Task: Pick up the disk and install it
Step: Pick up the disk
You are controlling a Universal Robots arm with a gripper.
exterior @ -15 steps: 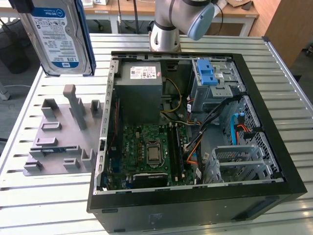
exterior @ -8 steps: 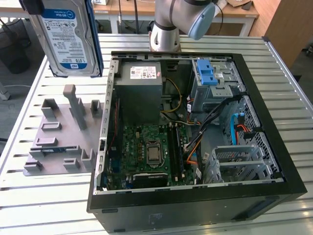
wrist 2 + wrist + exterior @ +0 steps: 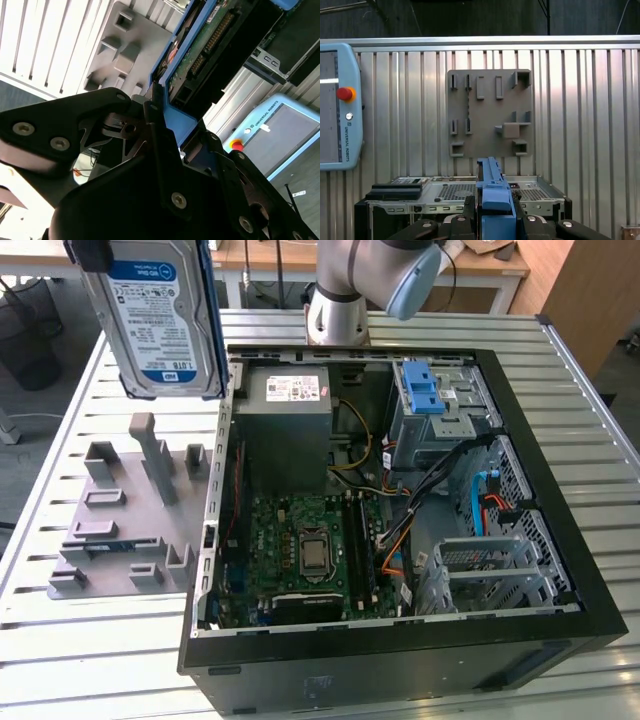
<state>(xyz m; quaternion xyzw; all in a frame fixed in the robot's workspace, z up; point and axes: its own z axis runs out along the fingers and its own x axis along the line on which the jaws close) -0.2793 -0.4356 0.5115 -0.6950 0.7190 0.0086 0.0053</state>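
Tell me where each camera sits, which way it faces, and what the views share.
Exterior view: off the arm, high up, looking down into the open computer case, the arm's base beyond it, the disk held aloft.
First wrist view: on the wrist, looking past the gripper and disk at the slatted table and grey fixture plate.
Second wrist view: on the wrist, close along the gripper, shut on the disk's blue frame.
Shared: all three show the disk and fixture plate; both wrist views show the teach pendant.

disk (image 3: 155,320): glossy paper label, blue plastic frame | table (image 3: 100,640): ribbed bare metal | fixture plate (image 3: 110,530): matt plastic
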